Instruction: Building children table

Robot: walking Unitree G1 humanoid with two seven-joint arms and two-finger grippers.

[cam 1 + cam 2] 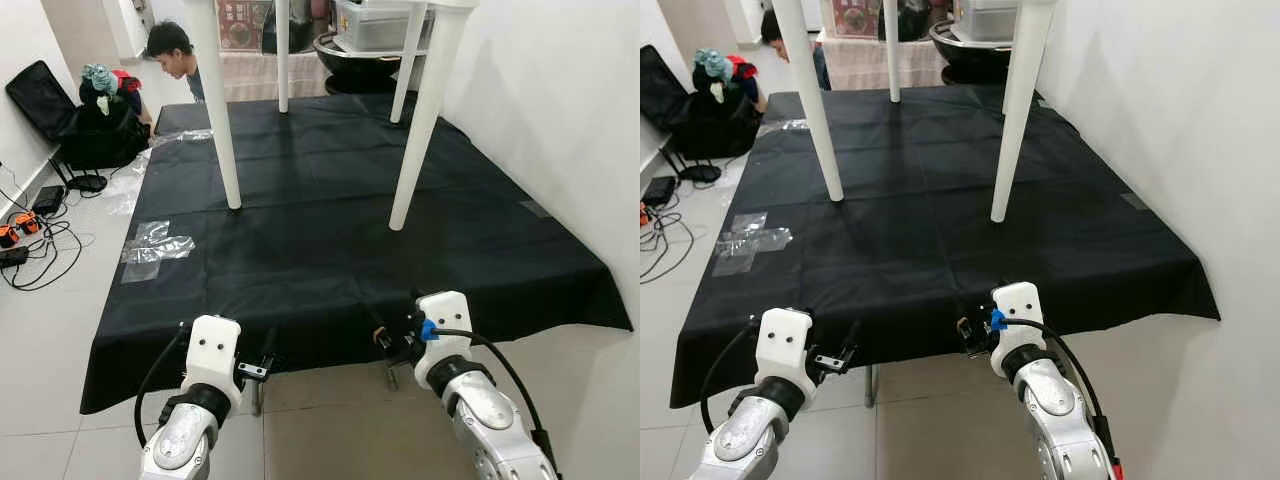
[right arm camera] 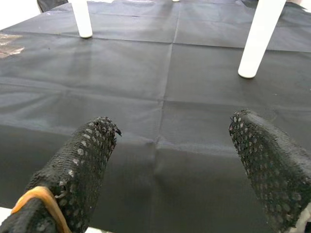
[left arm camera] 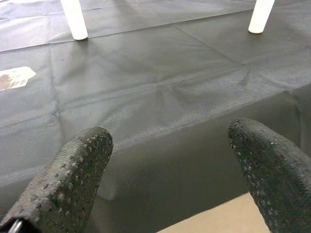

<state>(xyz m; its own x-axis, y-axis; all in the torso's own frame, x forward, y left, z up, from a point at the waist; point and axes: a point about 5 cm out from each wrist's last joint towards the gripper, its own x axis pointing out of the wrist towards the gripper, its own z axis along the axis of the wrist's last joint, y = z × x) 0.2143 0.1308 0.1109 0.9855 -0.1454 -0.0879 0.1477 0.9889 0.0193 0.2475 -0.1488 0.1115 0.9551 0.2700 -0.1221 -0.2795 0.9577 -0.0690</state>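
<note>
A: Table position?

B: The white children's table [image 1: 330,60] is seen standing upright on the black cloth [image 1: 320,230], four white legs resting on it. Only the legs and a sliver of the top edge are caught by the head camera. The two nearer legs [image 3: 74,19] are noted well beyond the fingertips of both grippers, with bare cloth lying between.

A: Left gripper?

B: The left gripper [image 3: 167,160] is held low at the near hanging edge of the cloth, aimed toward the table. Its two studded black fingers [image 3: 73,170] are spread wide, nothing between them. The draped front of the cloth is seen just past the tips.

A: Right gripper?

B: The right gripper [image 2: 177,155] is recorded likewise at the near edge, its mesh-covered fingers [image 2: 82,165] spread wide and empty. An orange band is noted round the base of one finger. One table leg [image 2: 257,39] stands ahead of them, off toward one finger's side, well apart.

A: Surroundings?

B: Clear plastic wrapping [image 1: 155,245] lies on the cloth's left margin. A person [image 1: 172,50] is seen crouched beyond the far corner, beside a black bag [image 1: 95,125]. Cables [image 1: 30,245] are strewn on the tiled floor at left. A white wall [image 1: 560,120] borders the right.
</note>
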